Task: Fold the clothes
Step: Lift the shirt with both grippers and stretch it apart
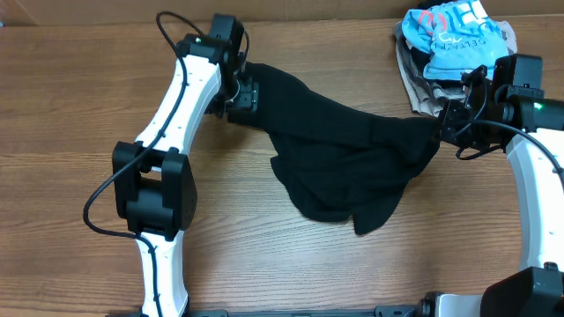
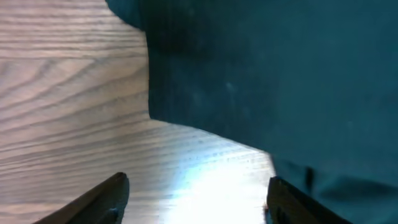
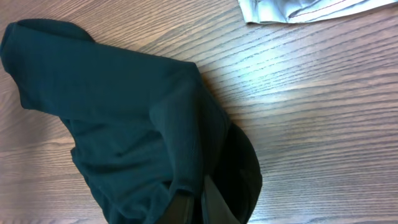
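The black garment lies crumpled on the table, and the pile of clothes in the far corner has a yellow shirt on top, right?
Not yellow: the overhead view shows a light-blue printed shirt on top of the pile. The black garment does lie crumpled on the table.

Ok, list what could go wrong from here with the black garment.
1. The left gripper has its jaws open over the bare table, with the black garment ahead of them, so closing here may catch nothing.
2. Only the right gripper is shut on the black garment. Its middle lies bunched, so a pull may drag a heap.
3. The right gripper is close to the light-blue shirt and might snag it.
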Motion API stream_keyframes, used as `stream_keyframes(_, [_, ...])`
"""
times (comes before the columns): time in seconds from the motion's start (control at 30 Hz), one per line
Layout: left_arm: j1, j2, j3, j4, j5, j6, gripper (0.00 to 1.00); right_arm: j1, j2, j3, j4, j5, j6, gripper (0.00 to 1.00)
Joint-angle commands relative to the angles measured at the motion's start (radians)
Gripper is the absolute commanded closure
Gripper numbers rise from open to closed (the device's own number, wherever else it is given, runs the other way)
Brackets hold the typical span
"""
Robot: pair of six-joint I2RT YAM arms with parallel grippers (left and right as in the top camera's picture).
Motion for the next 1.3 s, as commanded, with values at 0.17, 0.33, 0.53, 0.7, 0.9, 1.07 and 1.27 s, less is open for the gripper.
stream_keyframes(0.17, [0.032, -0.003, -0.152, 0.141, -0.032, -0.125, 0.35, -0.003, -0.003, 0.003, 0.005, -0.012, 0.003, 0.96])
stream_keyframes(0.33, [0.033, -0.002, -0.228, 0.257, -0.036, -0.149, 0.36, -0.003, -0.003, 0.003, 0.006, -0.012, 0.003, 0.96])
stream_keyframes(0.53, [0.032, 0.029, -0.247, 0.312, -0.050, -0.180, 0.36, -0.003, -0.003, 0.003, 0.006, -0.012, 0.003, 0.96])
stream_keyframes(0.7, [0.032, 0.090, -0.247, 0.317, -0.038, -0.181, 0.36, -0.003, -0.003, 0.003, 0.006, -0.012, 0.003, 0.96])
stream_keyframes(0.9, [0.034, 0.125, -0.247, 0.321, -0.029, -0.180, 0.60, -0.003, -0.003, 0.003, 0.006, -0.011, 0.003, 0.96])
stream_keyframes(1.07, [0.047, 0.125, -0.227, 0.336, -0.035, -0.175, 0.96, -0.003, -0.003, 0.003, 0.010, -0.012, 0.003, 0.96])
stream_keyframes(1.27, [0.087, 0.124, -0.134, 0.274, -0.031, -0.150, 0.96, -0.003, -0.003, 0.003, 0.013, -0.011, 0.003, 0.96])
